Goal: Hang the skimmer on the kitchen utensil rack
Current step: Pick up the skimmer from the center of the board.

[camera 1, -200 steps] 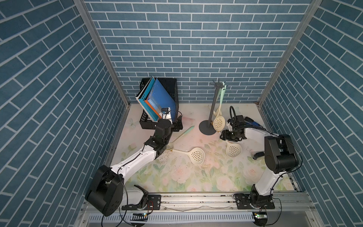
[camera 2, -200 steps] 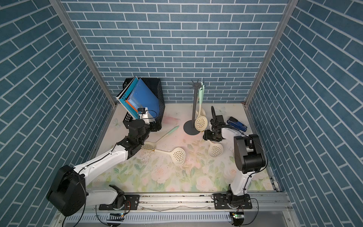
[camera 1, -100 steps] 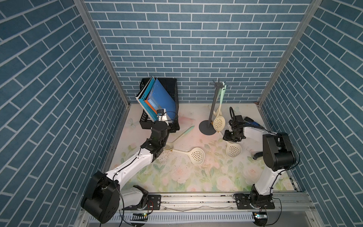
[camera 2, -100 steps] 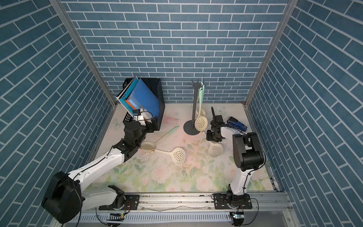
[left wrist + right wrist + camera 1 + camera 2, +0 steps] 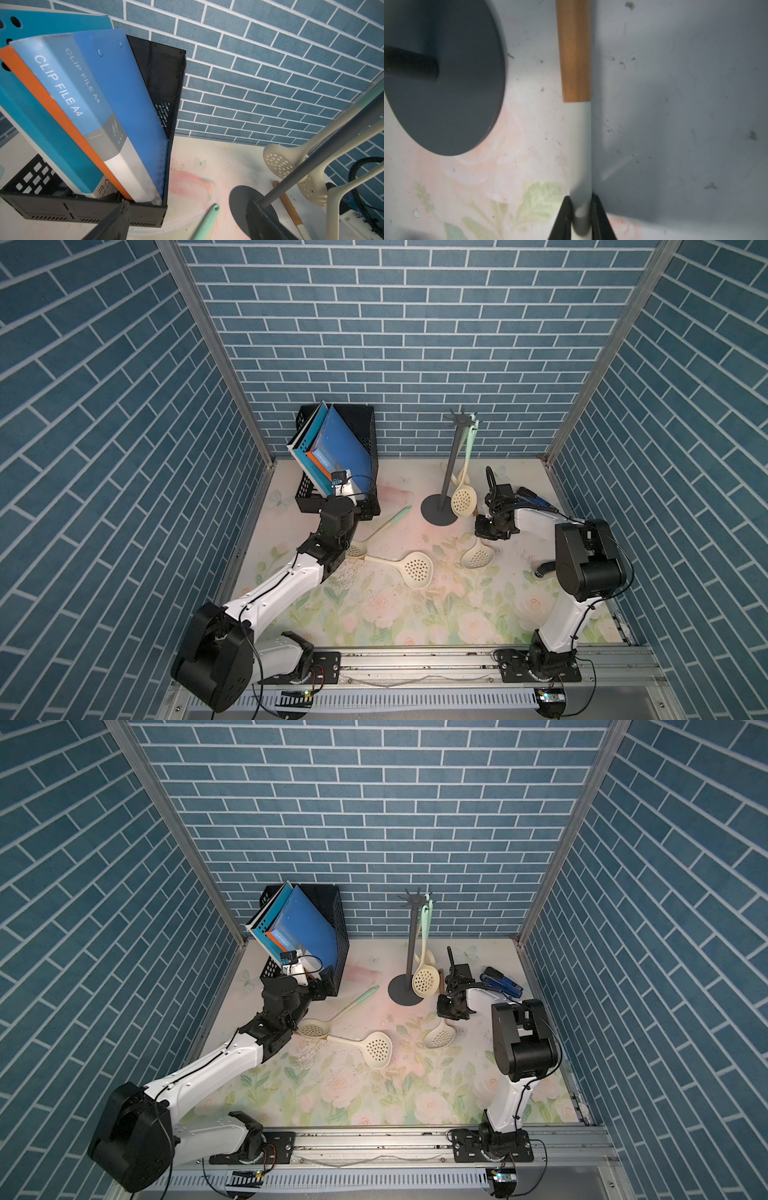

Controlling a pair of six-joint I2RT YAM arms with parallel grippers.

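The kitchen utensil rack (image 5: 451,470) (image 5: 412,946) stands at the back, its round base (image 5: 444,87) near my right gripper. Cream skimmers with mint handles hang from its crown. Another skimmer lies flat on the mat, its cream head (image 5: 478,558) (image 5: 438,1038) toward the front and its wood-tipped handle (image 5: 575,52) pointing back. My right gripper (image 5: 486,529) (image 5: 580,216) is shut on that handle's pale part, low over the mat. My left gripper (image 5: 322,988) (image 5: 190,224) hangs open in front of the file box, above the tip of a mint handle (image 5: 207,220).
A black mesh file box (image 5: 357,427) with blue folders stands back left. Two more skimmers lie mid-mat: a cream one (image 5: 415,569) and a mint-handled one (image 5: 382,524). A blue stapler (image 5: 532,499) lies behind the right arm. Brick walls close in three sides.
My right jaws have closed onto the lying skimmer's handle. The left arm has shifted slightly near the file box, gripper still open.
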